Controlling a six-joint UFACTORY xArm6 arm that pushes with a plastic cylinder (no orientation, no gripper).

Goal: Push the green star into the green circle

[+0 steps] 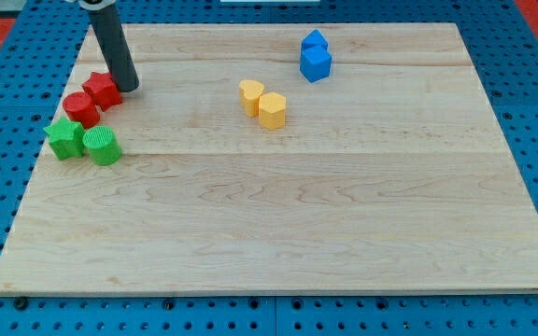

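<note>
- In the camera view, you see a wooden tabletop [344,233] on a blue pegboard. The green star [63,138] lies near the view's left edge, and the green circle [103,147] stands just to its right; they look touching or almost touching, I cannot say which.
- Just above them are the red circle [80,109] and the red star [102,90]. The tool is only a dark rod; it has no jaws, so it can neither clench nor release anything and it holds nothing. My tip [126,87] rests on the tabletop just to the right of the red star, above the green pair.
- Two yellow blocks [263,104] lie near the middle and two blue blocks [315,57] toward the view's top, both well apart from the work.
- To do this step well, I think you must bring my tip around the red blocks to the left side of the green star, then push slowly toward the view's right. Little room is left there before the edge, so take care.
- The star has no clear long axis; one arm seems to point to the view's top, but it is too small to be sure.
</note>
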